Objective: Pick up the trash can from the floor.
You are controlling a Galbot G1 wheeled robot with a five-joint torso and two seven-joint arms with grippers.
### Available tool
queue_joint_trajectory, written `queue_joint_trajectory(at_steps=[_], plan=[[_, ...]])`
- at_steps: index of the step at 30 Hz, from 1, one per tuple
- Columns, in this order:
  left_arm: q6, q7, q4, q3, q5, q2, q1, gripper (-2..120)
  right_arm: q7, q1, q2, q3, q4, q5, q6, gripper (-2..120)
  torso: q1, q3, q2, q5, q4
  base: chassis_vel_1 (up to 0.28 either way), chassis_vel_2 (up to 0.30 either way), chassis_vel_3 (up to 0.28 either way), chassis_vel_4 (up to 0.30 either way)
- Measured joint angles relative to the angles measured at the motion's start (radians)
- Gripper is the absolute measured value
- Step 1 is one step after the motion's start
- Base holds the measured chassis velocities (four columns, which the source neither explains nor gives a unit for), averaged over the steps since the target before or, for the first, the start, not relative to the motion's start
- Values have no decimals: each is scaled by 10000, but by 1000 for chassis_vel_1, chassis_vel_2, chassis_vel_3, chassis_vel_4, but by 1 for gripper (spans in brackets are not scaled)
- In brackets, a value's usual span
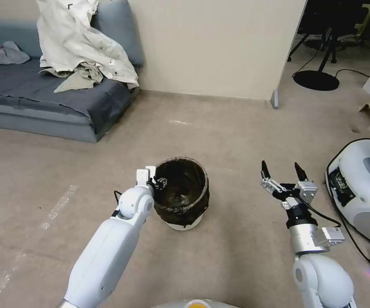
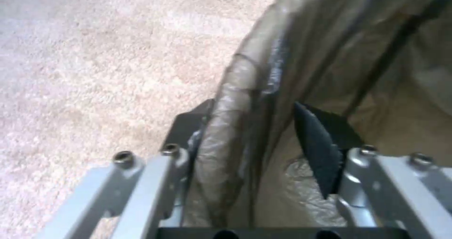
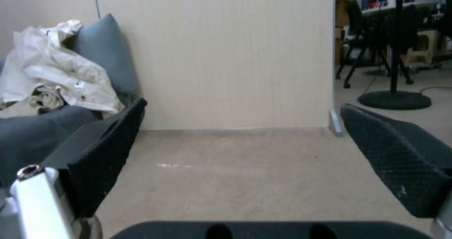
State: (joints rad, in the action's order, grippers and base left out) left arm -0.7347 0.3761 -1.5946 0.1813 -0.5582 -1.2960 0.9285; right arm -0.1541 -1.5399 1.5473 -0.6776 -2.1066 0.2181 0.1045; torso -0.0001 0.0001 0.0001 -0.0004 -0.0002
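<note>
Trash can standing upright on the floor, white base in contact with it, dark bag folded over the rim. Left gripper at the rim's near-left side, jaws straddling the wall: one finger inside against the bag, the other outside, apparently not fully clamped. Right gripper idle and spread wide, well apart to the can's right, holding nothing. Approach judged complete; squeezing of the rim and lifting off the floor not yet done.
</note>
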Motion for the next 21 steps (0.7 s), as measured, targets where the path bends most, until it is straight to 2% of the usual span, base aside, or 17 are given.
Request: queue_joint_trajectory(at_steps=[13,21], plan=[[-34,56,-259,387,-264,59,129,7,-33,-24,-2,35,-14,-23,-2,100,1,1,-1,-4,-2,0,0,0,0],[-44,190,-755,784,-593,165,299,4,-51,-86,3,53,-98,-39,-6,100,1,1,-1,1,0,0,0,0,0]])
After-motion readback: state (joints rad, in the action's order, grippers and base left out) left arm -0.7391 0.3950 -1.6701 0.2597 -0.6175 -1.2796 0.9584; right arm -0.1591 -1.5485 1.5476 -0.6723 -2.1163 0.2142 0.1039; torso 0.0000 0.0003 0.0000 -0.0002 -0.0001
